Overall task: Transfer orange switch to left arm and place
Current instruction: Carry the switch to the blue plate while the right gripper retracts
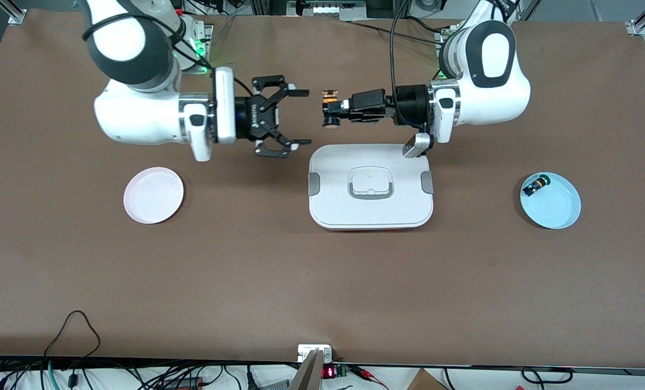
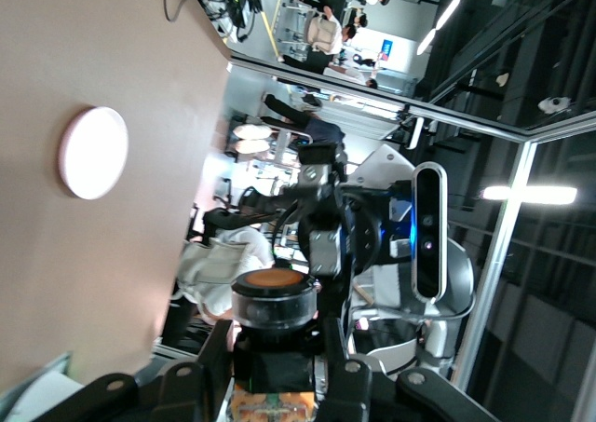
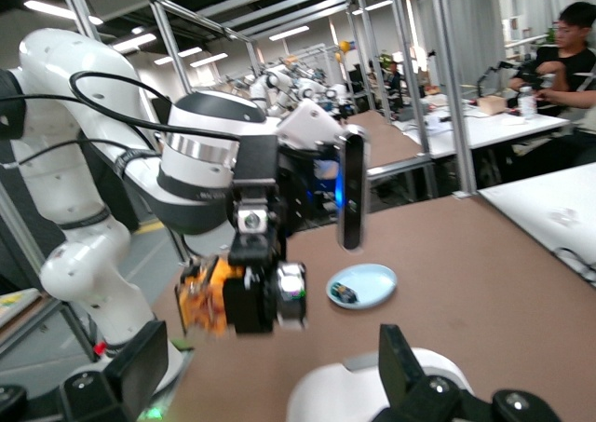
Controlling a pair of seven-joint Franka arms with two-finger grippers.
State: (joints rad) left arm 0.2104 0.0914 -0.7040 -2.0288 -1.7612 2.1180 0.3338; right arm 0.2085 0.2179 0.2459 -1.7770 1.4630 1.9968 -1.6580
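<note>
The orange switch (image 1: 330, 120) hangs in the air, and my left gripper (image 1: 334, 110) is shut on its black body. It is over the table just past the edge of the white box (image 1: 371, 214) that lies farthest from the front camera. In the left wrist view the switch (image 2: 273, 315) sits between the fingers (image 2: 191, 375), orange cap pointing away from the hand. My right gripper (image 1: 300, 117) faces it, open, a short gap away and touching nothing. In the right wrist view the switch (image 3: 244, 298) floats ahead of my right gripper's open fingers (image 3: 142, 355).
A pink plate (image 1: 153, 195) lies toward the right arm's end of the table. A light blue plate (image 1: 558, 208) toward the left arm's end holds a small black switch with a green tip (image 1: 535, 186). The box stands between the plates.
</note>
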